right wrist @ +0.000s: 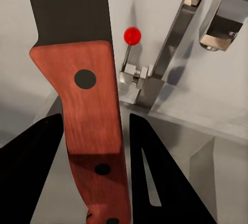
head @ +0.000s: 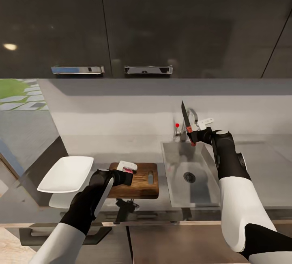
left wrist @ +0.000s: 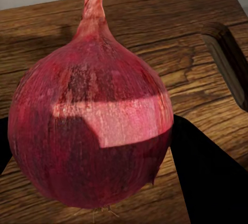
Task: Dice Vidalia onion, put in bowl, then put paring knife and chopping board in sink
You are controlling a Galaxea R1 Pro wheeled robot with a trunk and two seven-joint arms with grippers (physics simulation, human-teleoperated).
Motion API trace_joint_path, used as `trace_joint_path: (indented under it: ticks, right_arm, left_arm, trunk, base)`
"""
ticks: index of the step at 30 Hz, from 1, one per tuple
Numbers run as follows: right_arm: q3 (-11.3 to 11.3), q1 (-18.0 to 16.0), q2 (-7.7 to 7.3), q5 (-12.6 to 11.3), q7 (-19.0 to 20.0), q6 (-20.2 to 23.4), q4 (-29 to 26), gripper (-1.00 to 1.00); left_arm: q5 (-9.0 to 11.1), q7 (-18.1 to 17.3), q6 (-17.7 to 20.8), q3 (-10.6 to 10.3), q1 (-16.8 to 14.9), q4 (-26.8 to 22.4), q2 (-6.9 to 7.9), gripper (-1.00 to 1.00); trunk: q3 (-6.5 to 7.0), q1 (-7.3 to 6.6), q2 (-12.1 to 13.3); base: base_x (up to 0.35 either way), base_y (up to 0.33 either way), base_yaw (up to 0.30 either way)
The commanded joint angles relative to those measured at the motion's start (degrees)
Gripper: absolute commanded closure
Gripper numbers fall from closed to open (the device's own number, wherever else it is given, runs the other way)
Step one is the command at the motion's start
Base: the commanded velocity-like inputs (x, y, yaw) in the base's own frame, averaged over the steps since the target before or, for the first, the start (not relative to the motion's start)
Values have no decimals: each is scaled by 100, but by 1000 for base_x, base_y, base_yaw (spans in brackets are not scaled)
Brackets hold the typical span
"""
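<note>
Filling the left wrist view, the round red-skinned onion (left wrist: 93,115) sits between the dark fingers (left wrist: 206,177) of the left claw (head: 126,173), which is closed on it just above the dark brown wooden chopping board (head: 142,182) with its slot handle toward the sink. Whether the onion's root end already rests on the wood I cannot say; the wrist view suggests it is touching or very nearly so.

Over at the rectangular stainless steel sink (head: 178,162), the right claw (head: 194,137) grips the small paring knife (head: 187,122) by its reddish handle, dark blade pointing up in front of the curved chrome faucet (head: 193,117) (the red dot of its lever sits just beside the handle in the right wrist view). The shallow white squarish bowl (head: 67,173) waits on the glossy grey bench (head: 259,150) just left of the board.

My judgement of the step: the onion is being set down for cutting. To do it well, lower it near the board's middle, away from the slot, and release gently so it does not roll. The knife should swing across with the blade tipped downward only once the left arm is out of its path.
</note>
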Motion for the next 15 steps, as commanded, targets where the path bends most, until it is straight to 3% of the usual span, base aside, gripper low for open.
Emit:
trace_joint_path:
  ticks: [1, 15]
  right_arm:
    - [-20, -8, 7, 57, 57, 5, -8, 100]
    - [-20, -8, 7, 58, 57, 5, -8, 100]
  left_arm:
    - [9, -14, 29, 2, -5, -5, 0, 100]
    - [9, -14, 29, 2, -5, -5, 0, 100]
  trunk:
    - [-18, 4, -14]
    - [-63, 4, -14]
  base:
    - [0, 0, 0]
    - [0, 0, 0]
